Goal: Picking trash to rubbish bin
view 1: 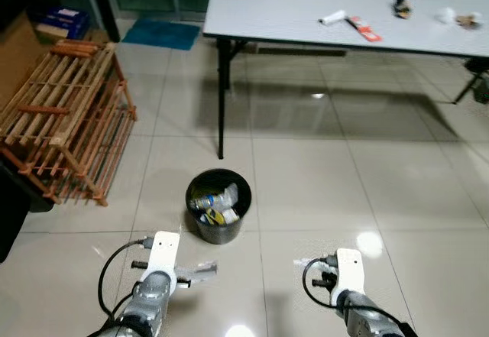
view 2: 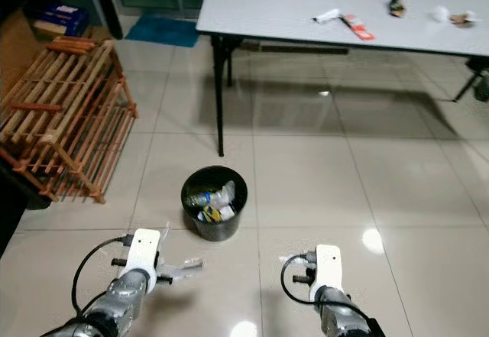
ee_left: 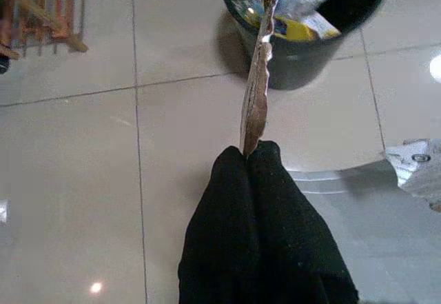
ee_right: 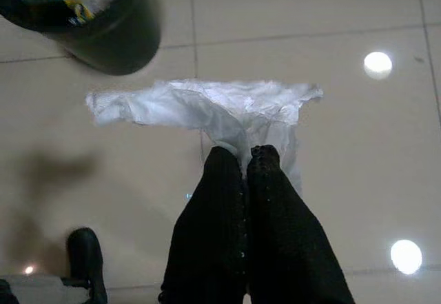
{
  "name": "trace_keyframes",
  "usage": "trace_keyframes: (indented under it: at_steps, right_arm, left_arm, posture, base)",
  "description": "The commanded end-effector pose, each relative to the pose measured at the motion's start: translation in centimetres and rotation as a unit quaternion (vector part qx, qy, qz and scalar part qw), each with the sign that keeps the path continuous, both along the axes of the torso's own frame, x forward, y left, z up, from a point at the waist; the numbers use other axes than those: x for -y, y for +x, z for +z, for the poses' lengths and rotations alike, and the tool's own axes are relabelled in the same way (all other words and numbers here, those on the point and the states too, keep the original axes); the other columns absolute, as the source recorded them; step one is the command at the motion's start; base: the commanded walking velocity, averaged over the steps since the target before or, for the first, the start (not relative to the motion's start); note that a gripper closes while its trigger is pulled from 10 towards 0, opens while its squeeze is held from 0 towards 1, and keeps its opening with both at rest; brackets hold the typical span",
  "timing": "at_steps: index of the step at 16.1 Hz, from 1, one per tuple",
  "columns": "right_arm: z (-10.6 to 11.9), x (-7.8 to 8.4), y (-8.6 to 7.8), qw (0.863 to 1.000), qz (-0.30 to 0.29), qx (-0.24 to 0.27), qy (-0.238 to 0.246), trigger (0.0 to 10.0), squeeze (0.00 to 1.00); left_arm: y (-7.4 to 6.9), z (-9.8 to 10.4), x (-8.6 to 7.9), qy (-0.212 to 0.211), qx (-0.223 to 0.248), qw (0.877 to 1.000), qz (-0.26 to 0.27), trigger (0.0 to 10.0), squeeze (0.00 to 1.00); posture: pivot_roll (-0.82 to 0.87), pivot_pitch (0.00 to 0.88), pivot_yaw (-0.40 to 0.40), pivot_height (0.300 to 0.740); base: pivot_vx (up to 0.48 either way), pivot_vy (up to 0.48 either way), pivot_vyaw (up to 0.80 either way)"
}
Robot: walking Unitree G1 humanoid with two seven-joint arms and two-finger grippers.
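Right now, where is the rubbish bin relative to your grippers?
The black rubbish bin stands on the tiled floor just ahead, nearer the left gripper than the right gripper, short of the grey table's leg.

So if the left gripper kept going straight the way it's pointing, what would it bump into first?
Probably the black rubbish bin. In the left wrist view the left gripper, shut on a flat brown wrapper, points right at it, and the wrapper's tip already overlaps the rim. Depth is unclear, so the wrapper may touch first.
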State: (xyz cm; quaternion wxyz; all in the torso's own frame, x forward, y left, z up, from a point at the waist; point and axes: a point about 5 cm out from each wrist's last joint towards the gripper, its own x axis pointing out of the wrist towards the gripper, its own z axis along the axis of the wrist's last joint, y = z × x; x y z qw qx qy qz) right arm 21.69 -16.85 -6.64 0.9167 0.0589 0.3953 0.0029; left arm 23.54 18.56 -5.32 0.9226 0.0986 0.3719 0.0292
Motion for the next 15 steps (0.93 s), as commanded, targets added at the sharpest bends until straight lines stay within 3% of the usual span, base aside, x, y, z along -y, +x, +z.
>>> trace_keyframes:
  at_steps: [1, 15]
  right_arm:
    - [-0.32, 0.76, -0.64, 1.0, -0.006, -0.012, -0.008, 10.0, 0.0]
    - [-0.4, 0.63, -0.73, 1.0, -0.001, -0.015, -0.006, 10.0, 0.0]
  left_arm:
    - [0.47, 0.25, 0.62, -0.004, 0.007, 1.0, -0.006, 10.0, 0.0]
    - [0.58, 0.3, 0.93, -0.002, 0.009, 1.0, -0.014, 10.0, 0.0]
  posture:
    - [-0.01, 0.069, -0.047, 0.74]
    - [0.0, 0.059, -0.047, 0.74]
  base:
    - [0.42, 0.0, 0.0]
    - [0.424, 0.0, 0.0]
